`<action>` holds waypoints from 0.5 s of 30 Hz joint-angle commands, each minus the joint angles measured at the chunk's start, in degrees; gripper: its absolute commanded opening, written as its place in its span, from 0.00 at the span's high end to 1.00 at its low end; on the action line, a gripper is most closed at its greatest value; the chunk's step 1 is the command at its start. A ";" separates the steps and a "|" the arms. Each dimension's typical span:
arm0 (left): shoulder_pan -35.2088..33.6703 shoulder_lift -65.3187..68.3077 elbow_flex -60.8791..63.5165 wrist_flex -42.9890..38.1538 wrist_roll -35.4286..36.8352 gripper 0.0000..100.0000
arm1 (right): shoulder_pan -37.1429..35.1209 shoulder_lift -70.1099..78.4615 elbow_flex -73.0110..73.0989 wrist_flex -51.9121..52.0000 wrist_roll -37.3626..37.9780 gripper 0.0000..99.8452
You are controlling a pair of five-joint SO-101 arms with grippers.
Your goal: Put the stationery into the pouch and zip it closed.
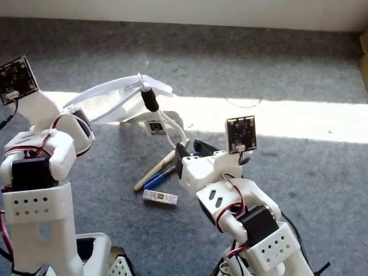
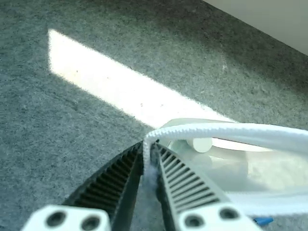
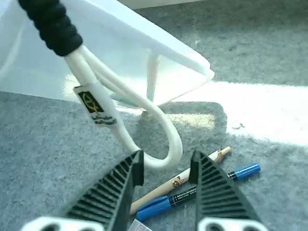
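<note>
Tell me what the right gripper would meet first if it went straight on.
Probably the white cord loop between the open fingers of the right gripper; the pens lie close by, depth unclear.

The grey, carpet-like tabletop [image 1: 276,63] has a band of sunlight across it. Under the right tool [image 3: 166,159] lie a tan pen [image 3: 166,186] and a blue pen [image 3: 183,196], side by side. A small white block [image 1: 160,197] lies near them. Beyond the tool, the translucent pouch [image 1: 109,100] touches down.
</note>
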State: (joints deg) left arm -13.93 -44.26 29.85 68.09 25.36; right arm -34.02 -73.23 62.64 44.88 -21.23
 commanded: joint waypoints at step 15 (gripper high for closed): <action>-0.66 0.84 0.13 -0.35 0.35 0.99 | 4.35 27.91 -8.92 0.31 -10.02 0.85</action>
State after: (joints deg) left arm -13.93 -44.26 29.85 68.09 25.36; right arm -30.42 -49.05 58.24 44.88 -30.29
